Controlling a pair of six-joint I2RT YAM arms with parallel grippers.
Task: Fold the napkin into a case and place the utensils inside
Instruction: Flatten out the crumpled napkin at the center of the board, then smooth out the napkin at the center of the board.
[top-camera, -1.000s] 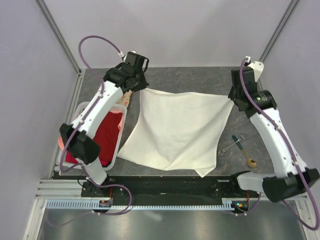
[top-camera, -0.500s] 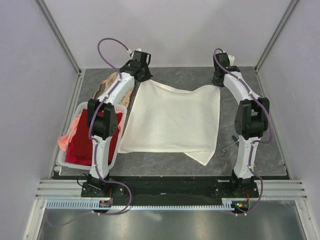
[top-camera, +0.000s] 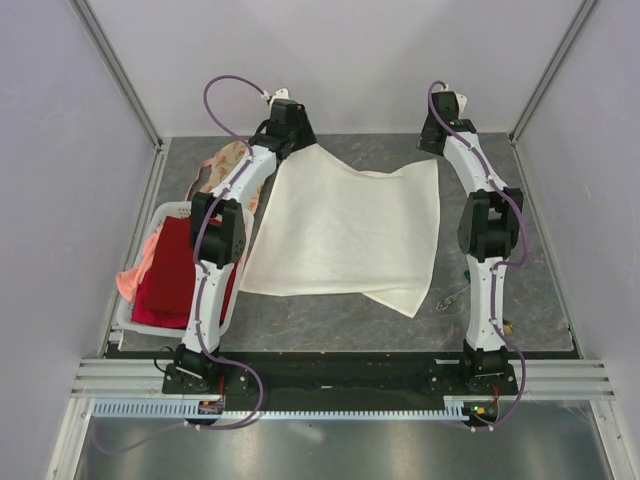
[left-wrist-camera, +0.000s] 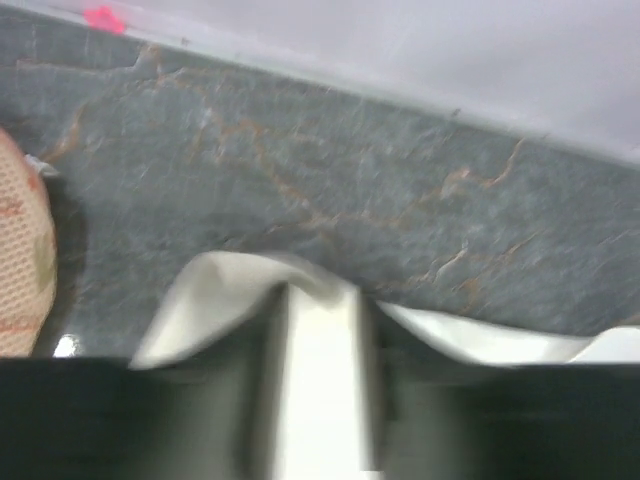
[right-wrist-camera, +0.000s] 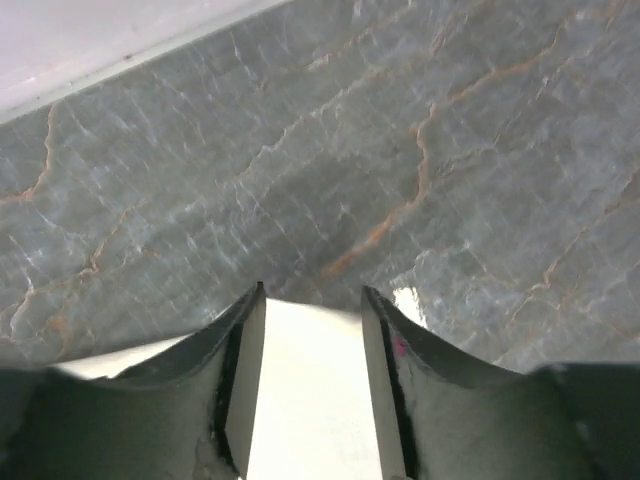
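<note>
The cream-white napkin (top-camera: 345, 230) lies spread on the dark tabletop, with its near right corner folded under into a point. My left gripper (top-camera: 290, 140) is at the napkin's far left corner. In the left wrist view, which is blurred, the left gripper (left-wrist-camera: 320, 300) has its fingers apart and napkin (left-wrist-camera: 210, 300) cloth lying between them. My right gripper (top-camera: 435, 150) is at the far right corner. In the right wrist view the right gripper (right-wrist-camera: 312, 298) stands with its jaws parted over the napkin (right-wrist-camera: 310, 400). A silver fork (top-camera: 452, 297) shows beside the right arm, which hides the rest of the utensils.
A white basket (top-camera: 165, 215) holding a red cloth (top-camera: 185, 270) stands at the left. A peach floral cloth (top-camera: 225, 165) lies behind it, next to the left arm. The back wall runs just beyond both grippers.
Both arms have reached to the far side of the table, drawing the napkin's far corners back and laying it flatter. Both pairs of jaws, shut earlier, now stand apart.
</note>
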